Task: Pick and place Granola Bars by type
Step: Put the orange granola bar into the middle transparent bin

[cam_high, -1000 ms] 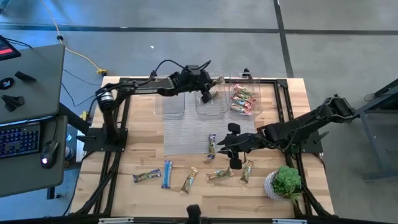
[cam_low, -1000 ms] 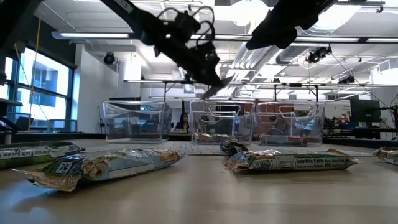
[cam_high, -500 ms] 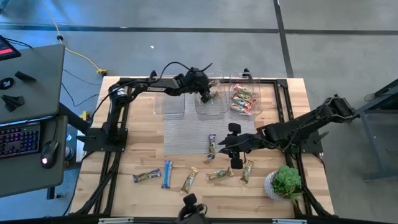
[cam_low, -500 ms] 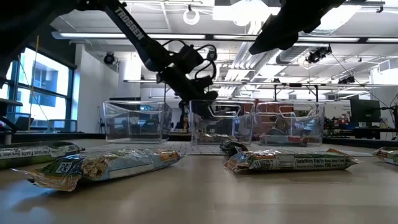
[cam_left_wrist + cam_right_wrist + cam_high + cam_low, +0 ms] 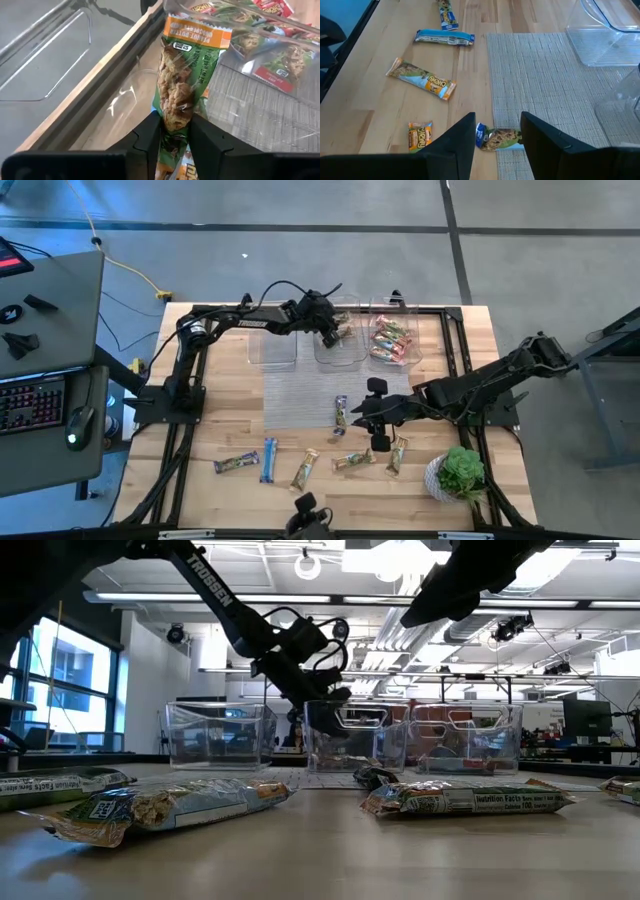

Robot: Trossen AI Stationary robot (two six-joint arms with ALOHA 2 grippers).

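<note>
My left gripper [image 5: 331, 332] reaches over the middle clear bin [image 5: 338, 350] and is shut on a green-and-orange granola bar [image 5: 182, 85]. In the low view this gripper [image 5: 322, 692] is at the bin's rim. Another orange-wrapped bar [image 5: 186, 170] lies on the bin floor under the fingers. My right gripper [image 5: 372, 418] hovers open over the grey mat. In its wrist view a blue-ended bar [image 5: 499, 138] lies flat on the mat between the open fingers. Several more bars lie flat on the wood near the table's near edge, among them a blue one [image 5: 269, 459]. My left gripper pinches the green-and-orange bar between its two fingers [image 5: 150, 134] at the bar's green end [image 5: 174, 122]. The bar runs on along the fingers' line, and its orange end [image 5: 197, 30] points away from them. It seems lifted clear inside the bin.
Three clear bins stand in a row at the table's far side: the left one [image 5: 272, 347], the middle one, and the right one [image 5: 392, 340], which holds red-wrapped bars. A green potted plant [image 5: 458, 472] stands near the table's near right corner.
My left gripper has come down with the bar from above the middle bin to its rim and has tipped as it came; for the last half second it has kept almost still. The right arm has not moved.
</note>
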